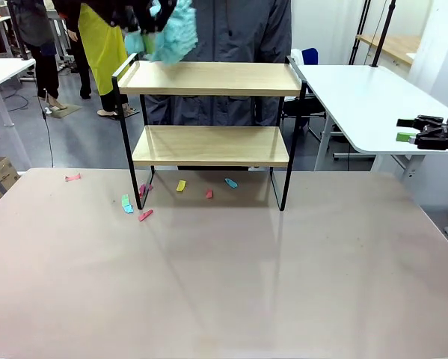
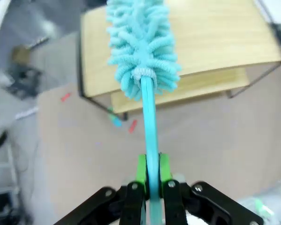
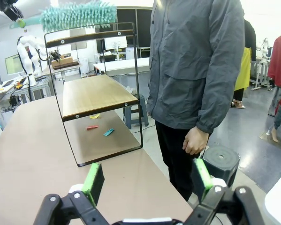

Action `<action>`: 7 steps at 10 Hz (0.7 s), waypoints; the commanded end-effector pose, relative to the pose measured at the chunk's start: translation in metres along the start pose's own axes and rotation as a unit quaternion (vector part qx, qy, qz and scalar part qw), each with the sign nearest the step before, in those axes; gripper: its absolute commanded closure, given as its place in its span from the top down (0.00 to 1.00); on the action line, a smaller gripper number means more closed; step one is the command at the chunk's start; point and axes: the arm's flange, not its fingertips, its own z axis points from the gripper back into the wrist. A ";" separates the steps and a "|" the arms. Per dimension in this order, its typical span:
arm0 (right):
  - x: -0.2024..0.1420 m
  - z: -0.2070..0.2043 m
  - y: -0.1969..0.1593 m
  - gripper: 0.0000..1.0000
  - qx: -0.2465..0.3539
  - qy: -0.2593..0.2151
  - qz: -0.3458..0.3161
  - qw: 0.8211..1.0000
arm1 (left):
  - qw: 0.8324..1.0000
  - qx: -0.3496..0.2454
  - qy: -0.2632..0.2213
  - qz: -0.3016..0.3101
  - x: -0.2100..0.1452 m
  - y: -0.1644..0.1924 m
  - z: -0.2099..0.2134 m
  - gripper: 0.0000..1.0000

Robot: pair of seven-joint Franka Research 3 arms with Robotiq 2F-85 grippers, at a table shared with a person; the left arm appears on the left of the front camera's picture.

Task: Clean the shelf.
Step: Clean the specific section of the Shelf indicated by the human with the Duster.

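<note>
Beige table (image 1: 224,292) fills the lower frame, w/ the shelf (image 1: 209,78) standing upper-centre in front view and a person (image 3: 192,70) right behind it. Your left gripper (image 2: 152,171), low-centre in left wrist view, is clamped on the teal handle of the duster (image 2: 142,42). Its fluffy head sits over the top board's left end; touching or just above, can't tell. Your right gripper (image 3: 147,180) is spread wide w/ nothing in it, at front view's right edge. Step looks like dusting the top tier. Coloured scraps (image 1: 145,215) lie on the table under and left of the rack; both boards look bare. Next, imo: sweep along the top board, then drop to the lower tier w/o snagging the end rails.
</note>
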 end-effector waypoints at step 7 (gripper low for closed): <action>0.002 -0.002 0.000 1.00 0.001 -0.001 0.002 1.000 | 0.903 -0.273 0.019 -0.330 -0.061 0.090 -0.019 0.13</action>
